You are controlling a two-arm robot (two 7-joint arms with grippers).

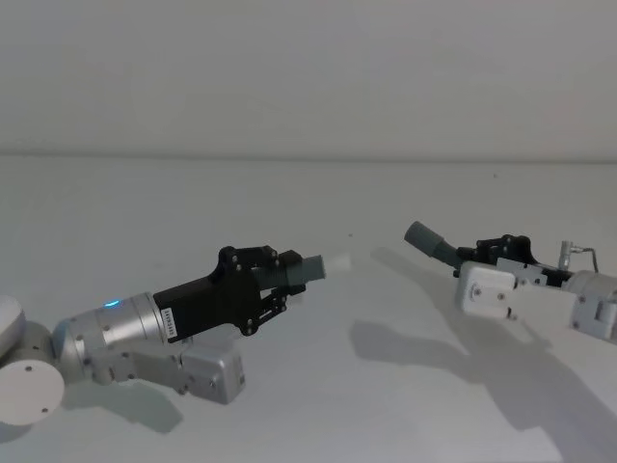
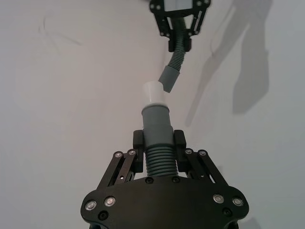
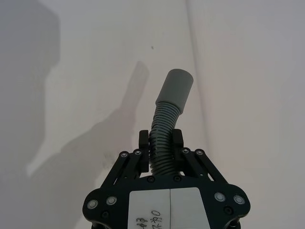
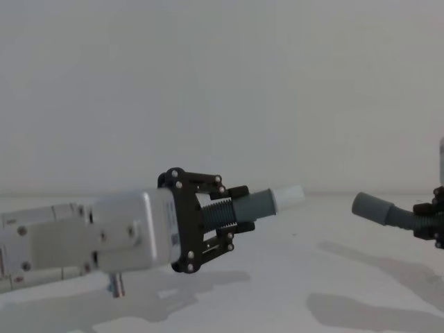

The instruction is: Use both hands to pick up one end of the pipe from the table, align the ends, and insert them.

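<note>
Clamping one piece each, left hand [image 2: 158, 140] white-tipped piece [image 2: 157, 125], right hand [image 3: 160, 140] ribbed piece [image 3: 174, 88], apart.

Head camera looked forward and down over the table [image 1: 318, 415]; chest camera sat lower, side-on. Wrist cameras sat close behind left gripper [image 2: 158, 140] and right gripper [image 3: 160, 141]. Head and chest shared both, and the pipe [image 1: 308, 268].

Chest view's 3 o'clock edge cuts right gripper [image 4: 429, 220], rear of ribbed hose [image 4: 374, 207] lost there; left gripper [image 4: 241, 207] hides rear of short hose [image 4: 262, 202].

Plain pale wall [image 1: 308, 68], white table [image 1: 289, 424], soft shadows [image 1: 434, 352]
</note>
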